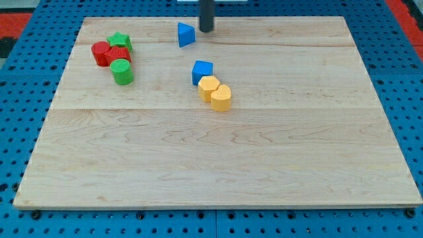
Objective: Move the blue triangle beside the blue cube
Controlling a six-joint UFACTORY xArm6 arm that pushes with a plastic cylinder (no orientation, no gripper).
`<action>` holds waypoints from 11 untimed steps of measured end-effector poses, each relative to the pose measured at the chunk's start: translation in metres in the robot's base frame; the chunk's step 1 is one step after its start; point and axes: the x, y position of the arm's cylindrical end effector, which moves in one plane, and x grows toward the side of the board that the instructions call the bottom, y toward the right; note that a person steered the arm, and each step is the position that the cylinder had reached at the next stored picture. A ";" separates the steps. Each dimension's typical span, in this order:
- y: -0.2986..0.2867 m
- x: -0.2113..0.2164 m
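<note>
Blue triangular block (186, 34) sits near the view's top edge of the light wooden board (264, 152), a little left of centre. My tip (207, 30), lower end of the straight dark rod, is just beside it on the view's right; contact vs. small gap can't be told. No gripper on this rig, so nothing opens, closes or holds anything; rod only.

Blue cube (202, 71) lies below the triangle, apart from it, slightly to the view's right. Touching the cube's lower right: 2 yellow blocks, 1 roughly hexagonal (209, 86), 1 heart-shaped (221, 98), pressed together in a diagonal row.

Well apart, at the view's upper left: cluster of 4, packed close. Green star-shaped block (120, 42) at top, 2 red blocks (100, 53) (119, 55) w/ shapes unclear, green cylinder (122, 71) at bottom.

Board rests on blue perforated surface (20, 99).
</note>
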 end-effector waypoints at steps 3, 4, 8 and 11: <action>-0.050 0.027; -0.048 -0.001; 0.014 0.039; 0.026 0.142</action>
